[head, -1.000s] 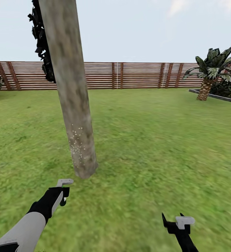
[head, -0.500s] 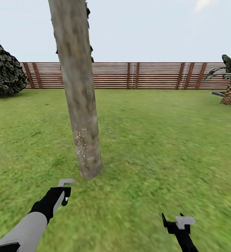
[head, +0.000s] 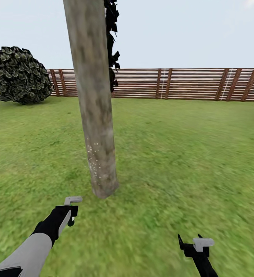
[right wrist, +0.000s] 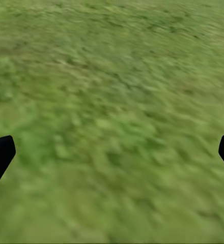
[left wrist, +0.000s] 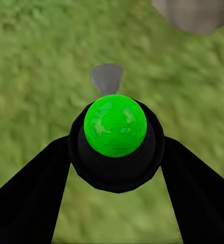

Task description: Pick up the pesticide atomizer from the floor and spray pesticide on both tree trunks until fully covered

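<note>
At the far left edge of the lawn (head: 188,154), against the brown slatted fence (head: 181,83), sits a round dark green mottled bush (head: 19,75). Nearer and lower on that side, the left gripper (head: 70,215) reaches forward over the grass at the end of a grey and black arm, with a small grey piece showing just above it. In the left wrist view its two black fingers (left wrist: 25,203) close on either side of the pesticide atomizer (left wrist: 115,140), a black body with a bright green round part facing the camera and a grey nozzle tip beyond it; the grass lies blurred below. Just ahead of that gripper, a little to its right, the tree trunk (head: 94,100) rises from the lawn with a slight lean, thick and mottled beige-grey. A scatter of whitish pesticide specks (head: 95,157) lies on its lower part, above the base. Jagged black foliage (head: 111,42) shows behind the trunk's upper right side. Further right, near the lawn's close edge, the right gripper (head: 192,241) hangs above the grass; the right wrist view has its black fingertips (right wrist: 0,155) at opposite margins, spread wide with nothing between them.
</note>
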Controlling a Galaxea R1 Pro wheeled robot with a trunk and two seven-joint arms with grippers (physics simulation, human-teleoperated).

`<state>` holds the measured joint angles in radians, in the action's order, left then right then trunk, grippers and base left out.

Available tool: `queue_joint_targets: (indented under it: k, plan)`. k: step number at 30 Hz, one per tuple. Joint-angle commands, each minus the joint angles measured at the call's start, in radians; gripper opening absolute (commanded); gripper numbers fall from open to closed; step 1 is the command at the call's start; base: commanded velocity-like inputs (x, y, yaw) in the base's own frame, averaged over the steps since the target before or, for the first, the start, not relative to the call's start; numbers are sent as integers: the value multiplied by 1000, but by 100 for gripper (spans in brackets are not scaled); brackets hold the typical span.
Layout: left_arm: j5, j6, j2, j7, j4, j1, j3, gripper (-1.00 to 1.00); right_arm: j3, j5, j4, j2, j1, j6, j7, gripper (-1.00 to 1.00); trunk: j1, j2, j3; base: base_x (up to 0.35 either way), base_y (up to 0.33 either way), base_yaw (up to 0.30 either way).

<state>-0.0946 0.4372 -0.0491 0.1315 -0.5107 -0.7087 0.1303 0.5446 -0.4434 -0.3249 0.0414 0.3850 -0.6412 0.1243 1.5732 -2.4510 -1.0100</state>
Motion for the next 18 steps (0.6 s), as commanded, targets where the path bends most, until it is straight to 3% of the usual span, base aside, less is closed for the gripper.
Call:
queue_joint_targets:
  k: [1,18]
  plan:
    - [0,0,0,-1,0,0,0,-100,0,0,0,0,0,0,0,100,0,0,0,55,-271,139]
    - [0,-1,6,-1,0,0,-1,-100,2,-1,0,2,0,0,0,100,0,0,0,4,-273,9]
